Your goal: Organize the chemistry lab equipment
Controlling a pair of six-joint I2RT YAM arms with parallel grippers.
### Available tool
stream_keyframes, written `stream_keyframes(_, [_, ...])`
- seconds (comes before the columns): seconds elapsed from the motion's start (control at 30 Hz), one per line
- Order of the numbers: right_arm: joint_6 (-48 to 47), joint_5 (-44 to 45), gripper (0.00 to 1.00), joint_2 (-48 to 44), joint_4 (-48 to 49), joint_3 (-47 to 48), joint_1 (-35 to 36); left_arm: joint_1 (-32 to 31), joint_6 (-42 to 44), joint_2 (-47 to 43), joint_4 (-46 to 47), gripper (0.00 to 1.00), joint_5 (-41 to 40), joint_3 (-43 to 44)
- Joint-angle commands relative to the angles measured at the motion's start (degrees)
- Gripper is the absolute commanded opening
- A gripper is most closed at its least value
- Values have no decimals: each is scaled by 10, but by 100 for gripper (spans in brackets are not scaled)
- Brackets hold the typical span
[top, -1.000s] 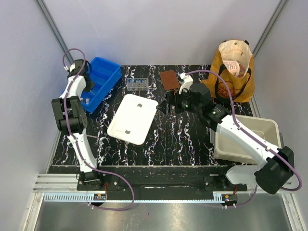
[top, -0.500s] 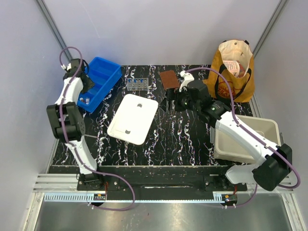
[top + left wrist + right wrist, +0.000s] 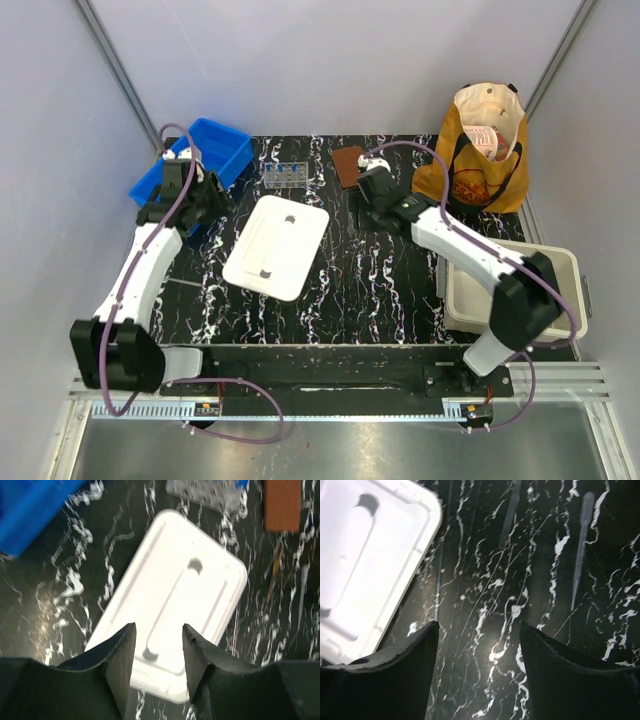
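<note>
A small clear tube rack (image 3: 283, 175) with blue-capped tubes stands at the back of the black marbled table; its edge shows in the left wrist view (image 3: 205, 490). Thin tools lie near the right gripper: a clear pipette (image 3: 580, 545), a thin metal tool (image 3: 510, 512) and a thin rod (image 3: 440, 570); the left wrist view also shows a tool (image 3: 276, 565). My left gripper (image 3: 205, 195) (image 3: 159, 670) is open and empty, beside the blue bin, facing the white tray. My right gripper (image 3: 368, 212) (image 3: 480, 645) is open and empty over bare table. Vials are hidden.
A white tray (image 3: 277, 245) (image 3: 175, 595) (image 3: 365, 565) lies mid-table. A blue bin (image 3: 215, 150) (image 3: 35, 505) stands back left. A brown pad (image 3: 350, 163) (image 3: 282, 505) lies at the back. A tan tote bag (image 3: 480, 150) stands back right, and a beige bin (image 3: 515, 290) is on the right.
My left arm has swung out of the blue bin toward the table, its gripper now beside the bin. My right gripper has moved slightly right and down, with its elbow folded in.
</note>
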Motion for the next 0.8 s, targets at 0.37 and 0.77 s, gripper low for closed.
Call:
stream_keyframes(0.37, [-95, 105, 43, 190, -48, 154, -102, -43, 49, -252, 52, 50, 73, -203])
stream_keyframes(0.77, [-118, 55, 40, 285, -85, 222, -161, -109, 53, -308, 38, 53, 12, -200])
